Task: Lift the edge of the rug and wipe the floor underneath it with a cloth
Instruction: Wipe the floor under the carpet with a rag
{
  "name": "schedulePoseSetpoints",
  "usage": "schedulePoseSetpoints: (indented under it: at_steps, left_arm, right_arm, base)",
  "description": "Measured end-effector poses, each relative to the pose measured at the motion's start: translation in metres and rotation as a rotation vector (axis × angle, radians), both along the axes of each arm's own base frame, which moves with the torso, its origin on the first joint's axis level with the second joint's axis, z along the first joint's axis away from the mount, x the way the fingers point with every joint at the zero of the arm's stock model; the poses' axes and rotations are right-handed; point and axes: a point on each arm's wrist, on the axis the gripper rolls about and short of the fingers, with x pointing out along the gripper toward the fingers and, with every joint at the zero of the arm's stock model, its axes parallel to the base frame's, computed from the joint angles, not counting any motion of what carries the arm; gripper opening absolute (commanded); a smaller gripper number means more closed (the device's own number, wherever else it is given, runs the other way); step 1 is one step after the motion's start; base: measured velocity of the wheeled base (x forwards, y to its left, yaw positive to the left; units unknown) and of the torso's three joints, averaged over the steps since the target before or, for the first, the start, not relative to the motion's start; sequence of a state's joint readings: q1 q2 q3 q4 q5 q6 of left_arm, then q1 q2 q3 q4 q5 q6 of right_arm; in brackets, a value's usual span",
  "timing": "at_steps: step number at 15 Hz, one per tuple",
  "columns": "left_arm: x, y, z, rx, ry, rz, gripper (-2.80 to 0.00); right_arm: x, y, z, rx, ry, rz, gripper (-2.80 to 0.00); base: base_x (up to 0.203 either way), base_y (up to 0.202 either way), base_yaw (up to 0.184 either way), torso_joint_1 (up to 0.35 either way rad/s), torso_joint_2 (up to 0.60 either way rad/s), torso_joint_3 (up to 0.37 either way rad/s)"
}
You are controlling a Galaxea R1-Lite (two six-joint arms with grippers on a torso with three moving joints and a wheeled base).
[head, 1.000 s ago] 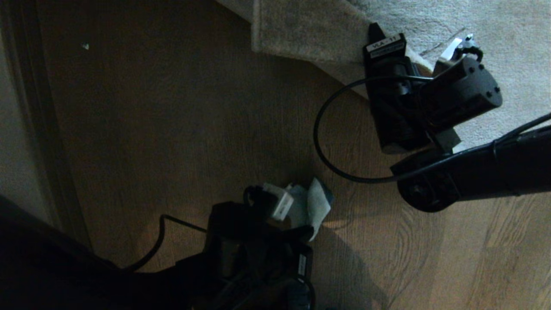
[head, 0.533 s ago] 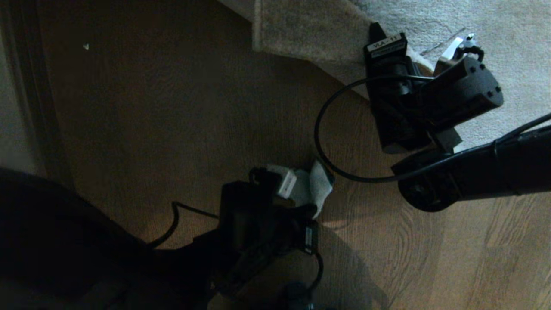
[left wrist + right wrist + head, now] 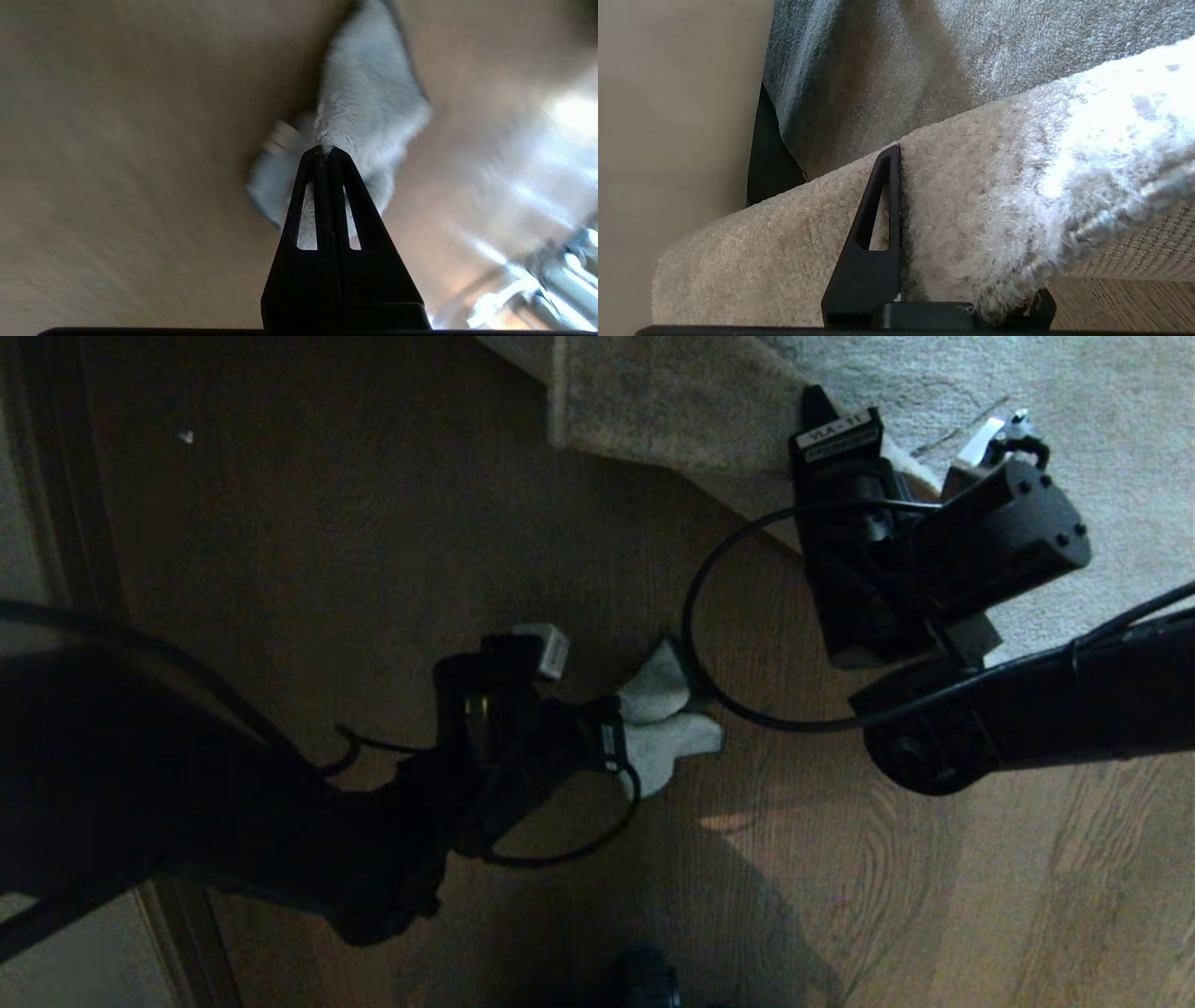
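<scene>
I see my right end effector (image 3: pixel 901 224) pinching the rug edge (image 3: pixel 971 196), folded up off the floor (image 3: pixel 373 569). My left end effector (image 3: pixel 324 151), fingers pressed together, pinches the cloth (image 3: pixel 663 728) against the floor just beside that raised rug edge.

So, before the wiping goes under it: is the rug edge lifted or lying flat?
Lifted. The right gripper pinches the rug edge, its woven underside faces out, and bare floor shows beneath.

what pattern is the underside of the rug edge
A beige woven grid, under the plush pile of the rug edge; it shows best in the right wrist view.
</scene>
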State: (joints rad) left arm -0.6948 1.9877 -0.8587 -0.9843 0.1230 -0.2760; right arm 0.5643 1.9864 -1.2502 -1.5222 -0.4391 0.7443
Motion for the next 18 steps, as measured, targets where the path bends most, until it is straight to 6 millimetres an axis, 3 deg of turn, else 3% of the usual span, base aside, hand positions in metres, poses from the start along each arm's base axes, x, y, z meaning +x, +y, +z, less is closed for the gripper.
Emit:
schedulePoseSetpoints:
  at_steps: [3,8,13,18]
  left_arm:
    - [0.009,0.016,0.014,-0.022,-0.031,0.05,-2.8]
    - [0.0,0.036,0.04,-0.033,-0.052,0.098,-2.8]
    - [-0.025,0.056,0.056,-0.04,-0.067,0.139,-2.8]
    - [-0.058,0.091,0.048,-0.011,-0.032,0.179,-2.8]
  right_arm:
    - [0.0,0.0,0.0,0.001,0.0,0.002,-2.8]
    - [-0.001,0.001,0.001,0.001,-0.002,0.005,-2.8]
    - [-0.003,0.002,0.002,0.003,-0.006,0.009,-2.8]
    - [-0.006,0.006,0.003,0.003,-0.007,0.021,-2.8]
  base:
    - [0.0,0.0,0.0,0.0,0.0,0.0]
    - [0.0,0.0,0.0,0.0,0.0,0.0]
    - [0.0,0.0,0.0,0.0,0.0,0.0]
    - [0.0,0.0,0.0,0.0,0.0,0.0]
